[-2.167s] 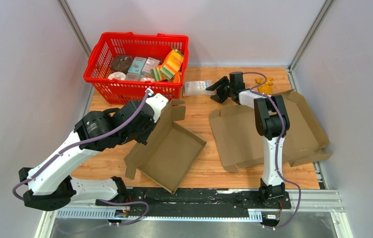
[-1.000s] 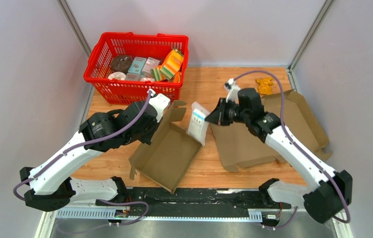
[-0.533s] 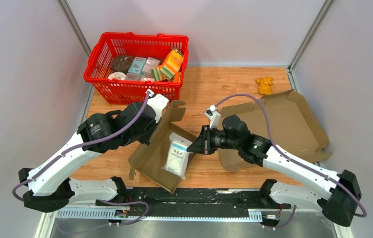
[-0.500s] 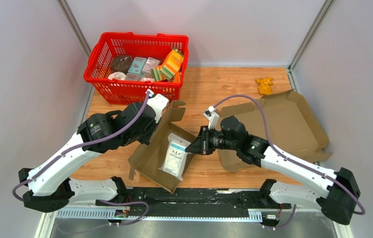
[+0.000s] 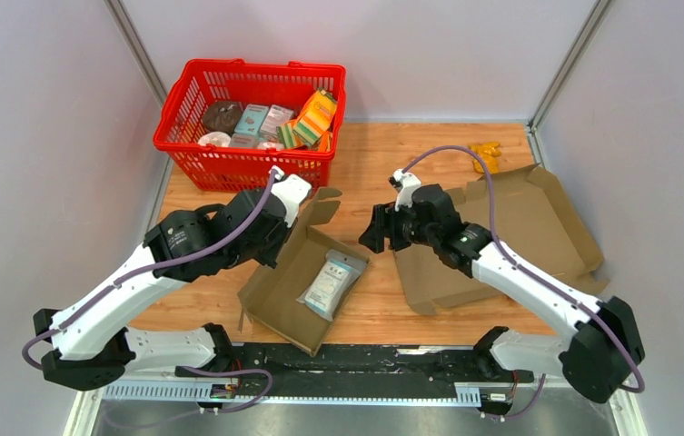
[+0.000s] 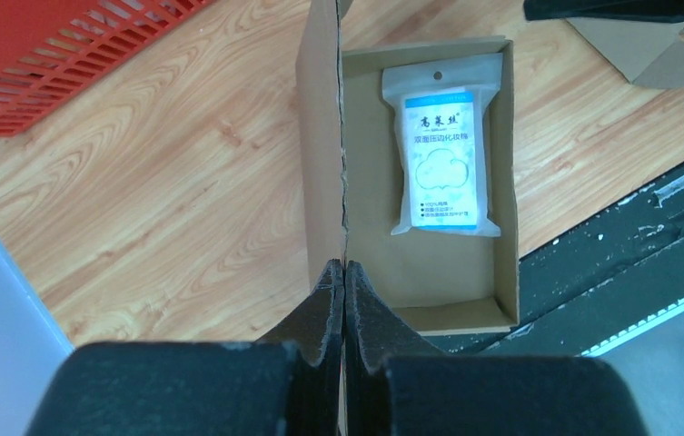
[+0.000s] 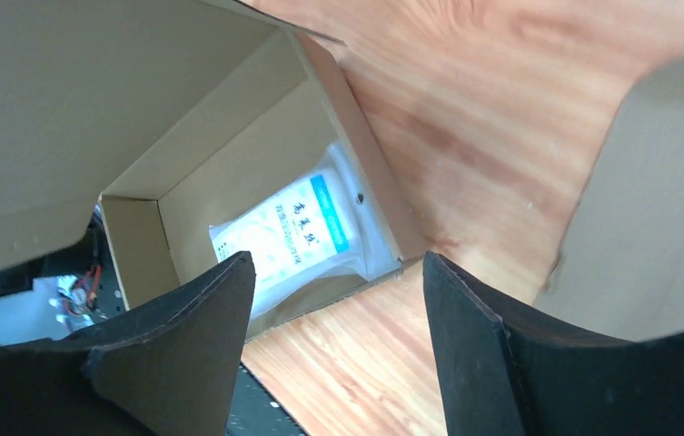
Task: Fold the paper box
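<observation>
The brown paper box (image 5: 274, 291) stands as an open tray left of centre, its near corner over the black rail. My left gripper (image 6: 344, 268) is shut on the box's left wall (image 6: 324, 136), pinching the cardboard edge. Inside the box lies a white packet with a blue label (image 5: 329, 283), flat on the bottom (image 6: 440, 150). My right gripper (image 5: 379, 238) hangs open just right of the box, above the wood, with nothing between its fingers (image 7: 338, 263). It looks down at the packet (image 7: 297, 232).
A second cardboard blank (image 5: 520, 227) lies unfolded at the right, under the right arm. A red basket (image 5: 183, 100) full of groceries stands at the back left. A small yellow toy (image 5: 486, 154) sits at the back right. The black rail (image 5: 365, 359) runs along the near edge.
My right gripper carried the white packet from the back of the table into the box, let it go, opened and pulled back to the right. The left gripper kept its hold.
</observation>
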